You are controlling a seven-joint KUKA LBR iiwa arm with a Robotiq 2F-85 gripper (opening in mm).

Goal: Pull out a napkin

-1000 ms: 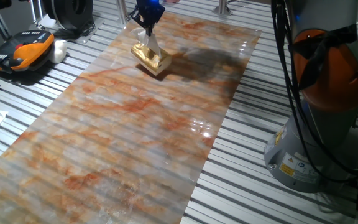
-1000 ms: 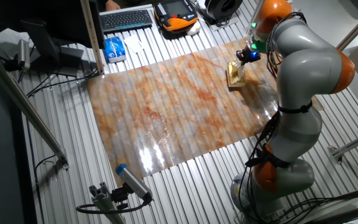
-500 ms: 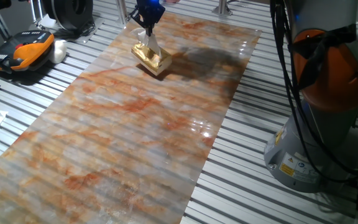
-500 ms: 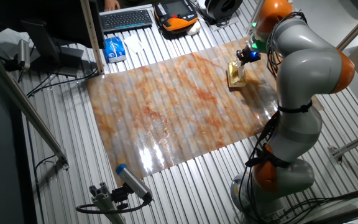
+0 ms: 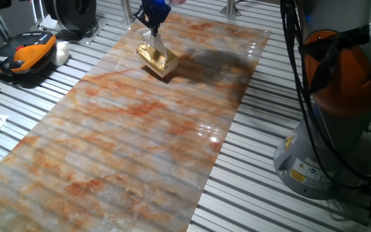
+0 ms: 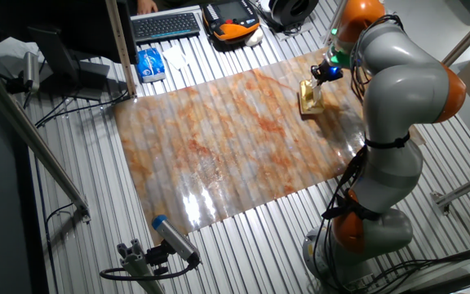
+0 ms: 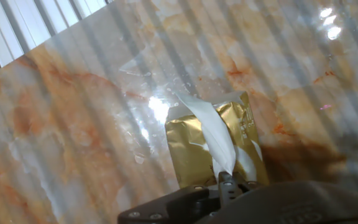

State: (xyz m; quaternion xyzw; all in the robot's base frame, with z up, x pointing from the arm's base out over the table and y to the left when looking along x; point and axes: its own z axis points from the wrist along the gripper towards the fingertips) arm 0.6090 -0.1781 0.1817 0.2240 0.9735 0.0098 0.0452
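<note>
On the slatted table [image 5: 340, 212] lies a marbled orange-and-grey mat [image 5: 147, 135], the largest thing in view; the arm [image 6: 398, 106] reaches across it to its far end. Near that end hangs the gold box [image 5: 158, 60], tilted just above the mat, its top slit facing up.

Gripper [image 5: 153, 26] sits directly above the box. Hand view: the fingers [image 7: 225, 185] are closed almost fully, pinching the top of the napkin [image 7: 213, 134]. The napkin rises from the slit as a drawn-up white peak, lower part inside the box (how much remains inside cannot be seen). Same peak shows in one fixed view, white strip between gripper and box [image 5: 154, 44].

Step in hand, as judged: grasp is made, extraction begun but not finished. Napkin is partly out; box lifted off the mat, as the fixed views show.

Next move calls for a straight upward pull along the slit axis, steady enough that the thin paper slides free rather than tears at the pinch. The box is light and unrestrained, so it has ridden up with the napkin (friction at the slit). A quick final lift, or slight sideways tilt, should shake it loose.

Beyond the mat: an orange-and-black pendant [image 5: 21, 55] and a keyboard [image 6: 167, 24], both well apart from the work.
</note>
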